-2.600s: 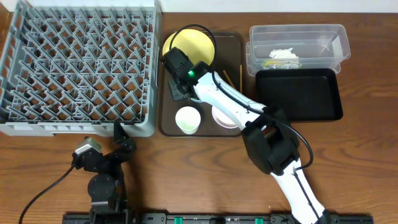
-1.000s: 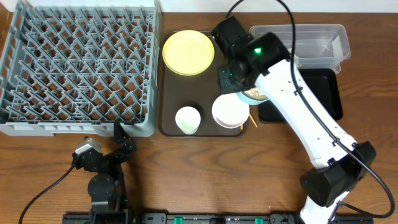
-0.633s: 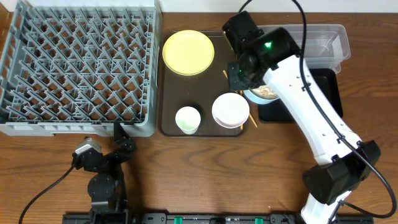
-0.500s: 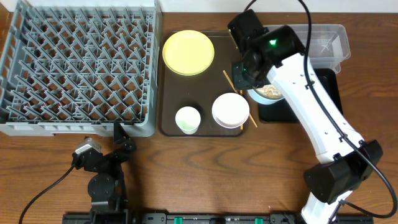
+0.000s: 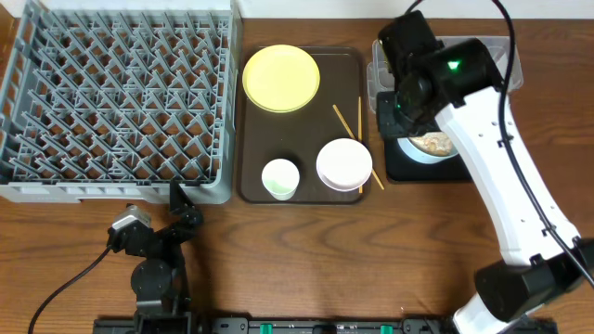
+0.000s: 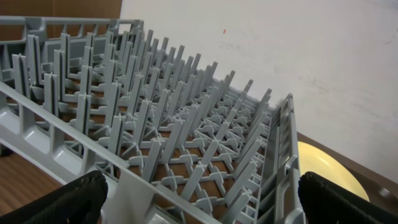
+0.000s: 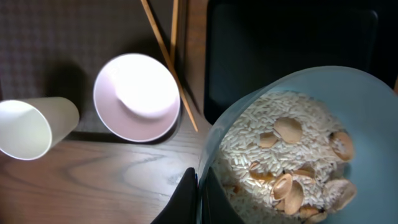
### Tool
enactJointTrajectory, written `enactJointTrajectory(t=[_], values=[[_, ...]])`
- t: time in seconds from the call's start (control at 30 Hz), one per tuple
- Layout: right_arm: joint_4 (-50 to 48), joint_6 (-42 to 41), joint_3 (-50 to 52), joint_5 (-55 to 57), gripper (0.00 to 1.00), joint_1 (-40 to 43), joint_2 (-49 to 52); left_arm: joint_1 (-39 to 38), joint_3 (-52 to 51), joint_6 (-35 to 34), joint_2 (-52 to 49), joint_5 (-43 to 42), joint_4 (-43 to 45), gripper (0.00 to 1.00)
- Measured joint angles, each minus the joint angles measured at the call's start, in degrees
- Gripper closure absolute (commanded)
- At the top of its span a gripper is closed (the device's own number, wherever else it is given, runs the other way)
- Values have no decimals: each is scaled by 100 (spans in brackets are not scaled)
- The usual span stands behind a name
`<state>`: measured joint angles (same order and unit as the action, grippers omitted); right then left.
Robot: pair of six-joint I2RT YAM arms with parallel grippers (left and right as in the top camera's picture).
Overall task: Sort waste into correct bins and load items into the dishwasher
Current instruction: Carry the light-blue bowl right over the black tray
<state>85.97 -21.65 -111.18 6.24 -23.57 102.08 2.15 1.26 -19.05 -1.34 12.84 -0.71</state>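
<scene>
My right pincer [image 7: 198, 196] is pinched shut on the rim of the light blue bowl [image 7: 373, 112] — the thin wall sits between my two dark fingers, on the side of the bowl nearest the serving tray. The bowl is heaped with white rice grains [image 7: 255, 143] and tan, shell-like pieces [image 7: 287, 129]. It is over the left end of the black tray [image 7: 280, 37]; whether its base touches the tray I cannot tell. Just behind the black tray, at the back right corner of the worktop [image 5: 306, 260], stands the clear tub [image 5: 492, 56], partly hidden by my arm.

On the brown serving tray [image 5: 269, 139], the yellow plate [image 5: 281, 78] lies in the back left corner. The white cup [image 5: 280, 178] stands near the front edge, and the small white bowl [image 5: 343, 165] sits at the front right corner. The two chopsticks [image 5: 360, 130] cross along its right edge, one tip poking out over the wood.

My left pincer [image 6: 199, 202] is spread wide and holds nothing — it looks across the grey dish rack [image 6: 155, 137], which fills the worktop's back left corner, just beside the serving tray.
</scene>
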Motion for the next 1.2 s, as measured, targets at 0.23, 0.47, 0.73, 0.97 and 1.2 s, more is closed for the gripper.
enactJointTrajectory(t=[0.23,0.47,0.73,0.97,1.2], values=[[-535,0,1132,-98,99,245,-304,0,0,0,0,0,-2,0],[-1447,181,2208,-332,99,551,-400,0,0,0,0,0,-2,0],[-2710,713,2863,-951,99,802,-402,0,0,2,0,0,-2,0],[-3412,1174,3281,-1926,99,1438,-402,0,0,0,0,0,-2,0],[-3788,1674,3550,-2927,99,2197,-402,-2,2,2,0,0,-2,0]])
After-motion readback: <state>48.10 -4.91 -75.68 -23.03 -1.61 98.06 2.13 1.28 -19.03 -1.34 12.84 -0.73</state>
